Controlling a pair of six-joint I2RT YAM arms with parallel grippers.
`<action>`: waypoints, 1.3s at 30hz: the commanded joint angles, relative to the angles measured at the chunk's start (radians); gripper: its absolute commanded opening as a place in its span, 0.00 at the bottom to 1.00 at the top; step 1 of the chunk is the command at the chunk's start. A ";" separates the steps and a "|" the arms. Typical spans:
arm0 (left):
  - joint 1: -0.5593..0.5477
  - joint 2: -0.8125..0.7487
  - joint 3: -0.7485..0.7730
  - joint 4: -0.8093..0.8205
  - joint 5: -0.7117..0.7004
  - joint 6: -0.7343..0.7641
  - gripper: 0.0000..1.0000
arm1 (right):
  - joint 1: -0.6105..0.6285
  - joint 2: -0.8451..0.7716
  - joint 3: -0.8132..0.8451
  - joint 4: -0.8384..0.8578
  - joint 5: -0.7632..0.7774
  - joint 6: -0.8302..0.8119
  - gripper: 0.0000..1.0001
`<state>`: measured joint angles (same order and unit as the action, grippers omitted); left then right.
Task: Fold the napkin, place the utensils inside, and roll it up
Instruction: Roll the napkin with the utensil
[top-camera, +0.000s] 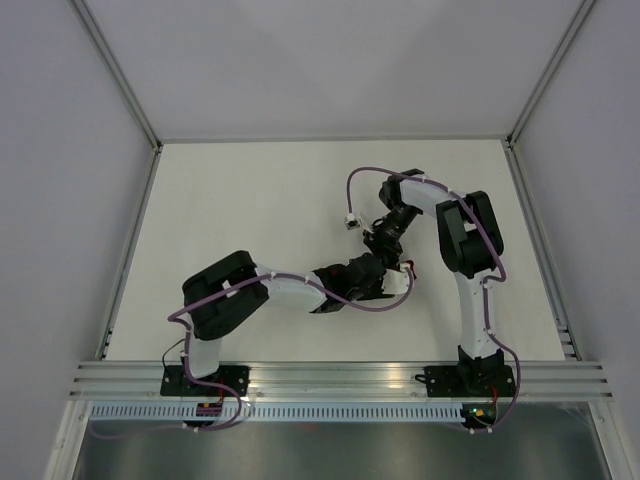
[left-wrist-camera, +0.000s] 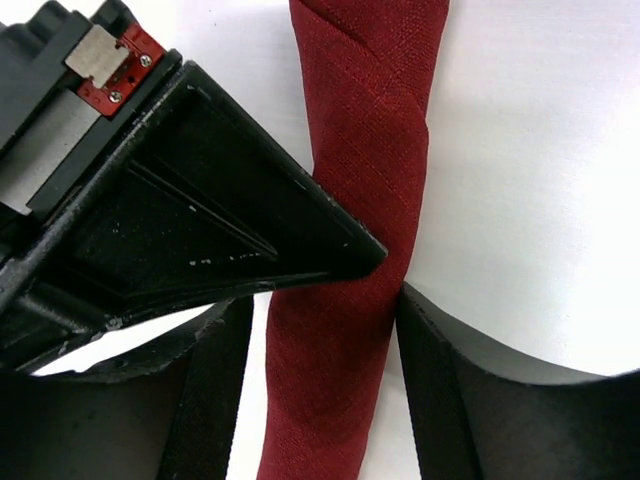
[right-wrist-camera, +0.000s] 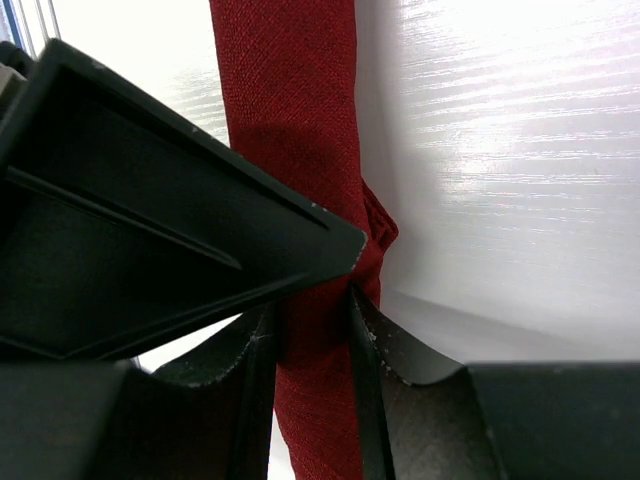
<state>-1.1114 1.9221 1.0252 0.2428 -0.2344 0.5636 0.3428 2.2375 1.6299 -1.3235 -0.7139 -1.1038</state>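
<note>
The napkin is lying on the white table, rolled into a narrow dark red tube with a diagonal seam winding round it. Both ends are running out of the wrist pictures, so its full length is not showing. The cloth is wrapping closed, and anything inside the roll is hidden.

From overhead the two arms are meeting right of the table's middle. Their wrists are covering nearly all of the roll, and it cannot be made out there with any certainty.

The left gripper is straddling the roll with its jaws partly apart. One finger is touching the cloth, while a thin strip of table is showing beside the other, so it is not clamping. A black wedge-shaped part is reaching in from the upper left with its tip over the roll. I cannot tell whether the tip is pressing down.

The right gripper is pinching the roll. Both fingers are lying against the cloth, which is bunching into a small fold just above them. A similar black wedge is blocking the left half of that picture.
</note>
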 joint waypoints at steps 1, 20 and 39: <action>0.018 0.044 0.025 -0.060 0.041 0.047 0.63 | 0.010 0.086 0.001 0.052 0.036 -0.085 0.33; 0.107 0.089 0.159 -0.421 0.371 -0.060 0.43 | -0.126 -0.107 0.051 0.184 -0.193 0.163 0.90; 0.228 0.241 0.360 -0.585 0.376 -0.507 0.44 | -0.528 -0.401 -0.174 0.415 -0.147 0.441 0.90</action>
<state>-0.8909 2.0651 1.3766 -0.2092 0.2039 0.2363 -0.1638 1.9228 1.4921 -0.9482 -0.8711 -0.6830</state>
